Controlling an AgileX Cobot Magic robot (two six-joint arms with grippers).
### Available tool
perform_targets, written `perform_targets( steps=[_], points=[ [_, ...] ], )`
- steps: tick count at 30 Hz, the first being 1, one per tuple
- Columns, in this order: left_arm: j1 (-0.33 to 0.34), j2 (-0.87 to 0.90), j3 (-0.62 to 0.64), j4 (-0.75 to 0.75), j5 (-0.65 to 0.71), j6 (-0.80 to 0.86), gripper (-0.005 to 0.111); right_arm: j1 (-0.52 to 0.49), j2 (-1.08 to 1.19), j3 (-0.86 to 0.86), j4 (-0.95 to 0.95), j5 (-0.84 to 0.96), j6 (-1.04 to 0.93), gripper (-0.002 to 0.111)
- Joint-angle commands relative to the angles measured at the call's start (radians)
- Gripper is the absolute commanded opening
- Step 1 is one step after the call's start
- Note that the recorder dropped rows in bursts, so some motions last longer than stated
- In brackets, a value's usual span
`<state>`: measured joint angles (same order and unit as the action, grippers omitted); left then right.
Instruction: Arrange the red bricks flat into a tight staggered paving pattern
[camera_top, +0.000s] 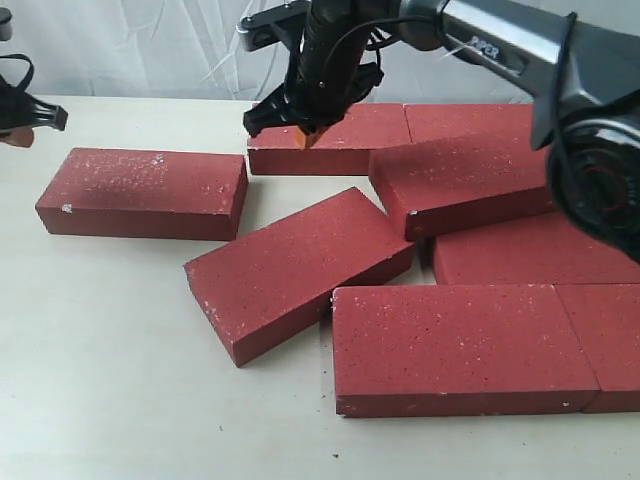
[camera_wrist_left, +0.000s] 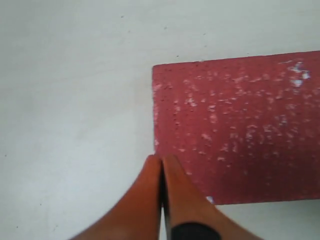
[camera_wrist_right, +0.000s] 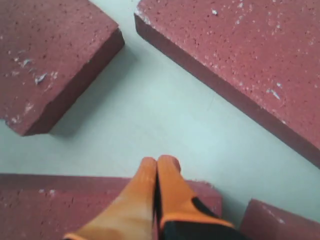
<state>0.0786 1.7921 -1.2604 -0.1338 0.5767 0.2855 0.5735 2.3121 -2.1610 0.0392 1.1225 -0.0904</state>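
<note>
Several red bricks lie flat on the pale table (camera_top: 120, 350). One brick (camera_top: 140, 190) sits alone at the left and a skewed brick (camera_top: 300, 270) lies in the middle. The skewed brick has my right gripper (camera_top: 308, 135) hovering shut over its back edge, holding nothing. In the right wrist view the orange tips (camera_wrist_right: 160, 161) hang over that brick's edge (camera_wrist_right: 50, 205), facing the gap between the left brick (camera_wrist_right: 45, 60) and a back brick. My left gripper (camera_top: 18, 135) is at the far left; its shut tips (camera_wrist_left: 161, 160) hover over a brick's corner (camera_wrist_left: 235, 130).
A tilted brick (camera_top: 460, 185) rests partly on its neighbours at the right. More bricks lie at the back right (camera_top: 470, 120), right (camera_top: 530, 250), front (camera_top: 460, 345) and front right (camera_top: 605, 340). Bare table stretches across the front left.
</note>
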Motion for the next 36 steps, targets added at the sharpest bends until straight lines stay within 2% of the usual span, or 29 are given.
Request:
perform_targets(
  steps=[1, 6, 12, 16, 21, 24, 31, 36],
  points=[
    [-0.073, -0.057, 0.036, -0.011, -0.032, 0.009, 0.000, -0.003, -0.191, 0.258, -0.039, -0.132, -0.031, -0.001],
    [-0.179, -0.089, 0.036, -0.011, -0.005, 0.009, 0.000, -0.028, -0.389, 0.555, -0.122, -0.267, -0.040, -0.001],
    [-0.313, -0.094, 0.036, -0.016, -0.005, 0.009, 0.000, -0.197, -0.527, 0.691, -0.097, -0.238, -0.112, -0.001],
    [-0.385, -0.094, 0.036, -0.063, 0.008, 0.009, 0.000, -0.333, -0.567, 0.695, -0.009, -0.198, -0.204, -0.001],
    [-0.480, -0.092, 0.036, -0.075, 0.015, 0.052, 0.000, -0.512, -0.569, 0.695, 0.189, -0.160, -0.380, -0.001],
    [-0.529, -0.081, 0.033, -0.096, 0.012, 0.052, 0.000, -0.594, -0.569, 0.695, 0.256, -0.161, -0.410, -0.001],
    [-0.611, 0.000, -0.039, -0.157, 0.071, 0.055, 0.000, -0.728, -0.554, 0.695, 0.256, -0.203, -0.406, -0.001],
    [-0.666, 0.091, -0.124, -0.172, 0.076, 0.055, 0.000, -0.776, -0.494, 0.695, 0.251, -0.262, -0.406, -0.001]
  ],
)
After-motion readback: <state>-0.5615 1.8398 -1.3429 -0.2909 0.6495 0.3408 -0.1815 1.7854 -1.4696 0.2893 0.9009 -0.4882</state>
